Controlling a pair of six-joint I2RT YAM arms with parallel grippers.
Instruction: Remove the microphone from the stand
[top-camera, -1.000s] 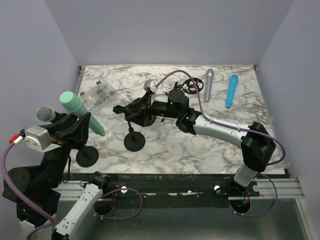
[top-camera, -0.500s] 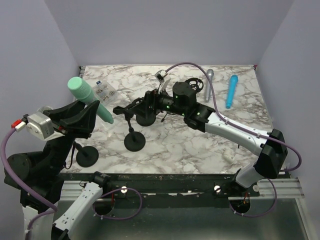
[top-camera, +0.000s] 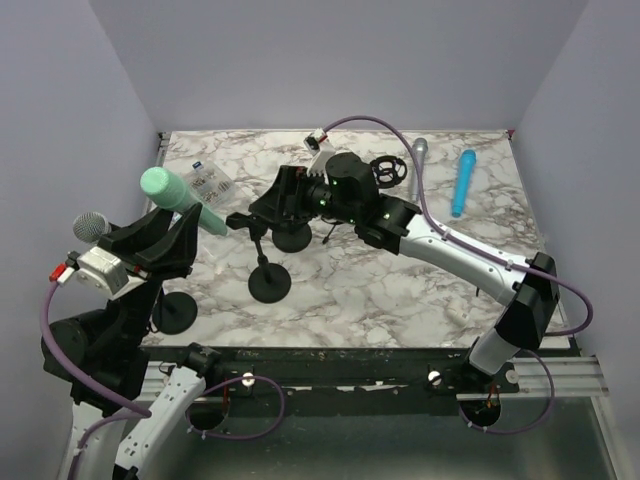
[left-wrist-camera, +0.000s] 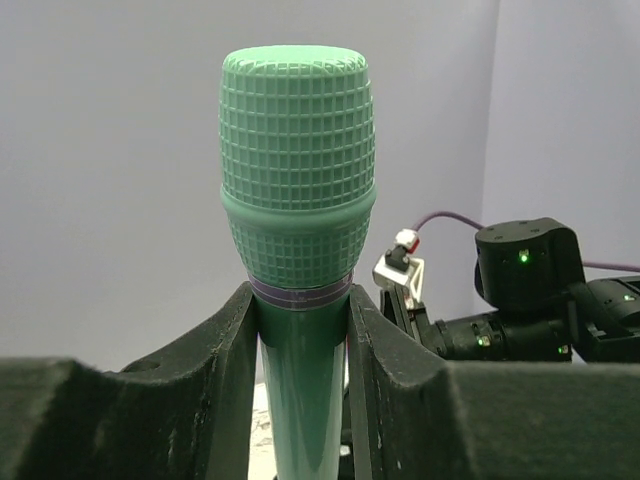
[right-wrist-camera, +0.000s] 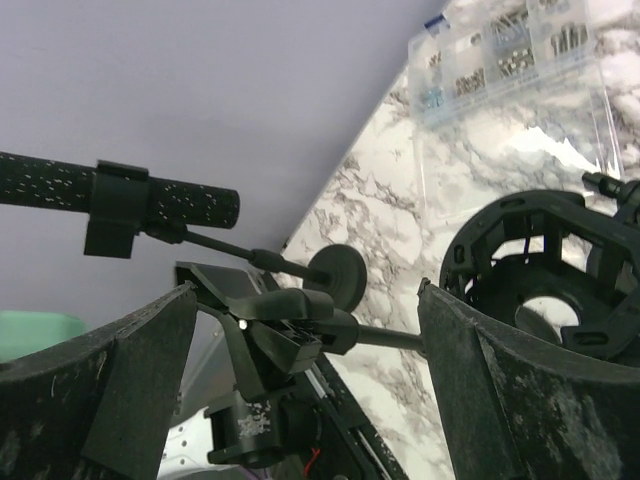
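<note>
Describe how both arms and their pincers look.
The left arm and right arm have white links, black joints, looping purple cables. Green lights dot the right. The left pincer and right pincer have broad black fingers. The left wrist bears a grey, red-tagged block.

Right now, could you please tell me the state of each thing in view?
green microphone: held in the air.
left gripper: shut on the green microphone.
right gripper: open, straddling the middle stand.
middle stand: upright on the table.
silver microphone: lying flat.
blue microphone: lying flat.
grey microphone: raised at left, support hidden.
</note>
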